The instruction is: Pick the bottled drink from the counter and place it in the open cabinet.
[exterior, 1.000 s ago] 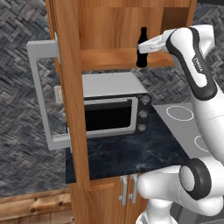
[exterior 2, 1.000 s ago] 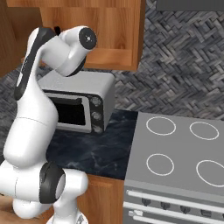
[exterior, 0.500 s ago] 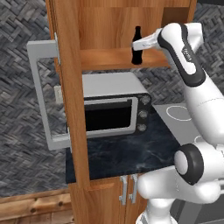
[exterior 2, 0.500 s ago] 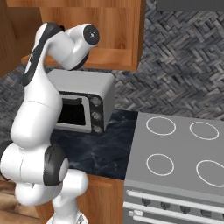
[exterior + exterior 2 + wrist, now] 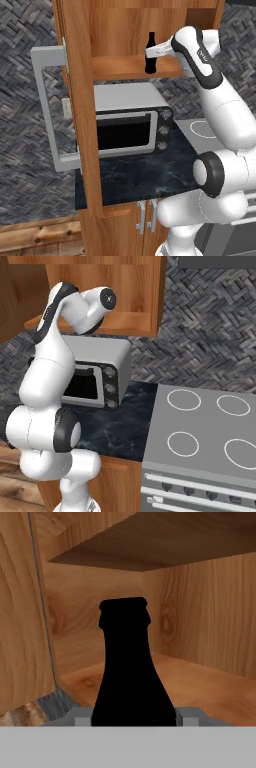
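You have the gripper (image 5: 156, 51) clamped on the bottled drink (image 5: 150, 53), held upright just at the front lip of the open cabinet (image 5: 125, 30), its base about level with the cabinet floor; the fingers are as closed as the bottle's body allows. Carry it further inward before release, in my judgement; keep it vertical, lower until the base seats on the wood, then part the fingers and withdraw straight back. Count: one bottle; one microwave (image 5: 131, 125) on the counter (image 5: 145, 177); one cabinet door (image 5: 70, 100), swung open; four burner rings on the stove (image 5: 202, 426).
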### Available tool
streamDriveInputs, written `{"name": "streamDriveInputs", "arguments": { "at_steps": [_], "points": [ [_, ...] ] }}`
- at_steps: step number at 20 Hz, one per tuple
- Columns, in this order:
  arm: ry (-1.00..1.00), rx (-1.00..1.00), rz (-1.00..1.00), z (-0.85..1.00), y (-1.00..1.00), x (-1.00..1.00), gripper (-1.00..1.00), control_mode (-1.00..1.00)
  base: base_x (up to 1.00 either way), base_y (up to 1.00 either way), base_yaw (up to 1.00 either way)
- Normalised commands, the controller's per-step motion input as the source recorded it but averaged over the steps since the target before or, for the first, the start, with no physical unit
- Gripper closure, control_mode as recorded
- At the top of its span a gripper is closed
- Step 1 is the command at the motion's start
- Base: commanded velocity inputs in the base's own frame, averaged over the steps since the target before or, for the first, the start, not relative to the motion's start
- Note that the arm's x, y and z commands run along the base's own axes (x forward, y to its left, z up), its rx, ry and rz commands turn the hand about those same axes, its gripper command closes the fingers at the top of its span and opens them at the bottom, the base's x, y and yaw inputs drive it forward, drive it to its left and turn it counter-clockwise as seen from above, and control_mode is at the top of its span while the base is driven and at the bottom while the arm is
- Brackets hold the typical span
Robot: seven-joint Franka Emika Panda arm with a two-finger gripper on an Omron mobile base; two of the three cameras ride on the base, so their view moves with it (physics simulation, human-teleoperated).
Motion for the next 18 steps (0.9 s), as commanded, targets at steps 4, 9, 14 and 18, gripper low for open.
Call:
{"name": "streamDriveInputs", "arguments": {
  "at_steps": [4, 9, 14, 18],
  "points": [
    [0.00, 0.02, 0.00, -0.12, 0.00, 0.38, 1.00, -1.00, 0.00, 0.00, 0.00],
    [0.00, 0.00, 0.00, -0.12, 0.01, 0.42, 1.00, -1.00, 0.00, 0.00, 0.00],
    [0.00, 0.00, 0.00, -0.09, 0.03, 0.43, 1.00, -1.00, 0.00, 0.00, 0.00],
    [0.00, 0.00, 0.00, -0.04, 0.02, 0.45, 1.00, -1.00, 0.00, 0.00, 0.00]
  ]
}}
